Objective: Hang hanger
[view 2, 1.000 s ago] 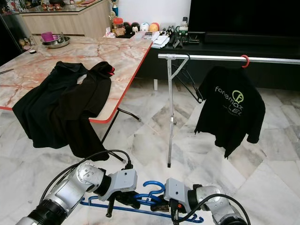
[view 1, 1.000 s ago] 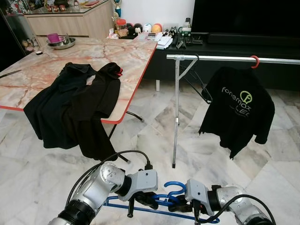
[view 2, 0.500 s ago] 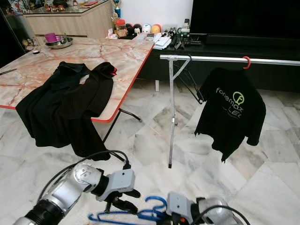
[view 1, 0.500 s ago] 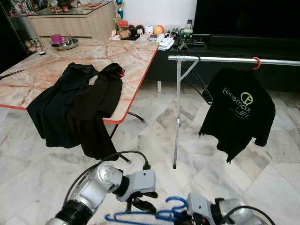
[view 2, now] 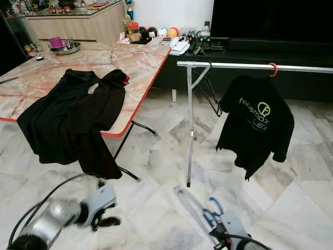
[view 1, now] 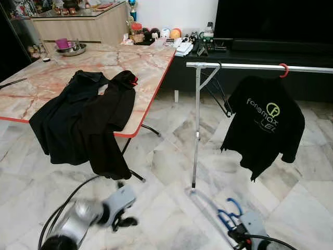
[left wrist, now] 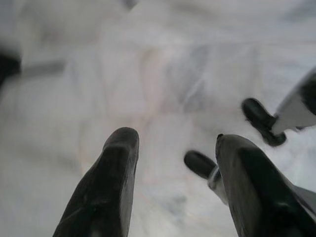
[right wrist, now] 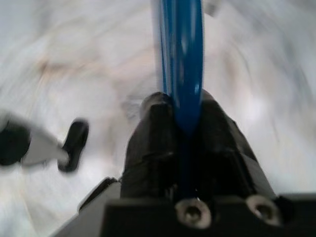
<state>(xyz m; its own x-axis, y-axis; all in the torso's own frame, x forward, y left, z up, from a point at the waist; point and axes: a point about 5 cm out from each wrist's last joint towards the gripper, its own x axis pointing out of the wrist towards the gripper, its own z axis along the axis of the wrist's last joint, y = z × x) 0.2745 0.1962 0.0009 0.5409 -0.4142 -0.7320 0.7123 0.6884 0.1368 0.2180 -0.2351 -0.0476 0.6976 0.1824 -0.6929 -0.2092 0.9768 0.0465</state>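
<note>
A blue hanger (view 1: pixel 227 216) is low over the marble floor at the bottom right, blurred by motion. My right gripper (view 1: pixel 237 237) is shut on it near its hook; in the right wrist view the fingers (right wrist: pixel 153 133) clamp the blue bar (right wrist: pixel 181 64). Down at the bottom left my left gripper (view 1: pixel 124 223) is blurred, apart from the hanger. In the left wrist view its fingers (left wrist: pixel 118 168) are open over bare floor. The silver rail (view 1: pixel 250 66) of the clothes rack runs ahead to the right.
A black T-shirt (view 1: pixel 268 122) hangs from a red hook (view 1: pixel 283 69) on the rail. The rack's upright pole (view 1: pixel 196 130) stands mid-floor. At left, a marble table (view 1: pixel 151 57) holds a draped black garment (view 1: pixel 83 117). A dark TV console (view 1: pixel 270 49) lies behind.
My left gripper has let go of the hanger and swung away to the left. The right gripper has carried the hanger to the right and turned it.
</note>
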